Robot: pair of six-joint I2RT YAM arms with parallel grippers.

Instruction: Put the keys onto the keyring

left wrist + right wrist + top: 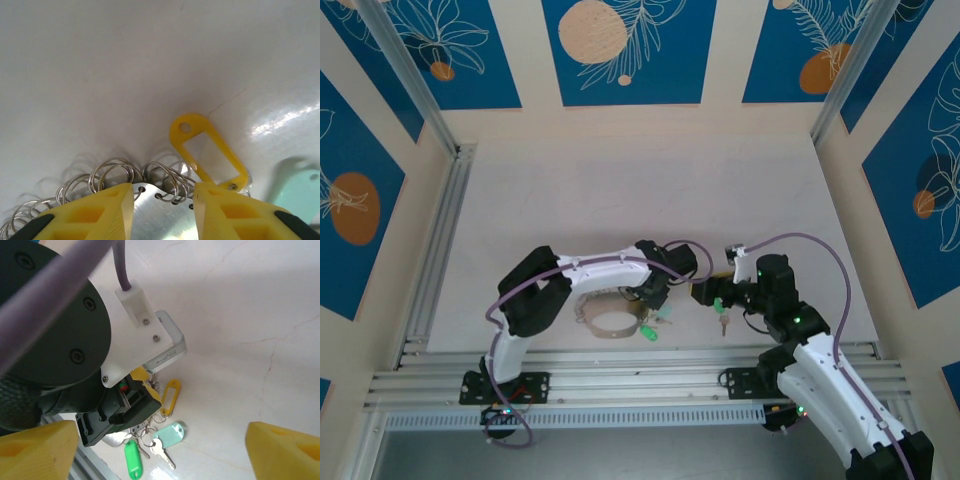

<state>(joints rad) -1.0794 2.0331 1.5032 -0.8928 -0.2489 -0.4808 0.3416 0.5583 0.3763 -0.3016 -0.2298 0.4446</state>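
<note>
1. Find keyring point(610, 335) flat on table point(620, 190), near the front edge, between the two arm bases.
2. Find left gripper point(163, 189) low at the keyring's right edge, its arm reaching in from the left.
3. From the left wrist, see yellow fingers point(100, 215) part-way apart, with a silver plate point(157, 217) and wire coils point(112, 177) in the gap.
4. Cannot tell whether those fingers press on the plate or only straddle it.
5. See yellow tag point(207, 150) flat on the table just beyond the right finger, its lower end by the coils.
6. See mint tag point(300, 192) near it, at the right edge of that view.
7. Find right gripper point(160, 437) just to the right, facing the left one, jaws spread wide and gripping nothing.
8. From the right wrist, look past the spread tips to the left gripper's black body and the bunch beneath it.
9. Count in that bunch the yellow tag, the mint tag, a green tag point(132, 460) and a silver key point(162, 452), all close together on the table.
10. From above, note a small key point(724, 324) on the table close under the right gripper, apart from the keyring.
11. Cannot tell whether that key touches the gripper.
</note>
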